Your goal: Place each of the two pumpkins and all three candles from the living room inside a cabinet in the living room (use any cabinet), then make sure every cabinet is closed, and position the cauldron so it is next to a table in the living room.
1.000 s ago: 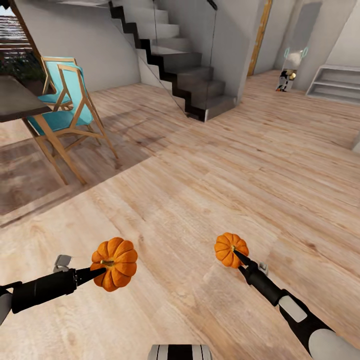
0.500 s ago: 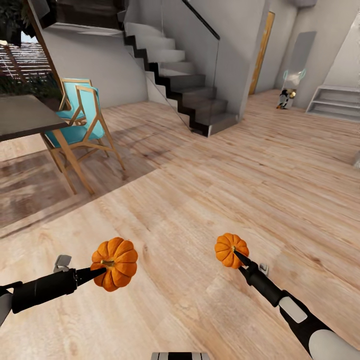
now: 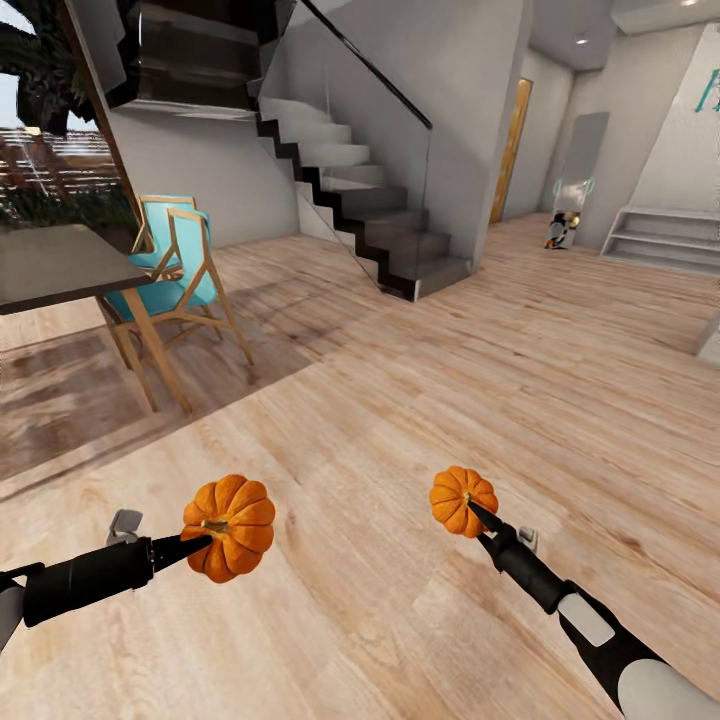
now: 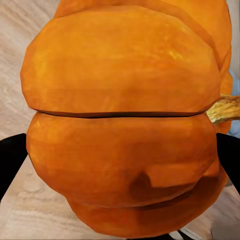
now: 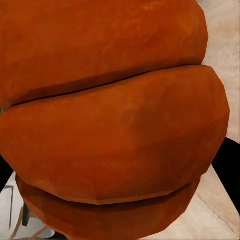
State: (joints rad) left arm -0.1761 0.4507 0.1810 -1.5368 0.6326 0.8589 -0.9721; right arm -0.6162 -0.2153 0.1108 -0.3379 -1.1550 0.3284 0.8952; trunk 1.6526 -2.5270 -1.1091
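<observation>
Both arms are out front over the plank floor (image 3: 420,400), and each one carries a pumpkin. The left gripper (image 3: 200,542) is clamped on the left pumpkin (image 3: 229,527), its dark finger (image 3: 178,548) pressed in at the stem end, the fruit held clear above the boards. Over on the other side the right gripper (image 3: 478,520) has the right pumpkin (image 3: 463,499) pinched the same way, one black fingertip lying across its stem.

Up close in the left wrist view, the left pumpkin (image 4: 125,120) bulges between two black fingers (image 4: 10,160), the tan stem poking out to one side. In the right wrist view the right pumpkin (image 5: 110,120) crowds the lens, a black finger (image 5: 227,165) at its edge; how much of the grip sits on the far side is hard to judge from here.

Beyond the arms, a dark table (image 3: 60,265) with a teal chair (image 3: 170,270) stands at the far left. A grey staircase (image 3: 370,215) rises mid-room. White shelves (image 3: 660,240) sit against the far right wall.
</observation>
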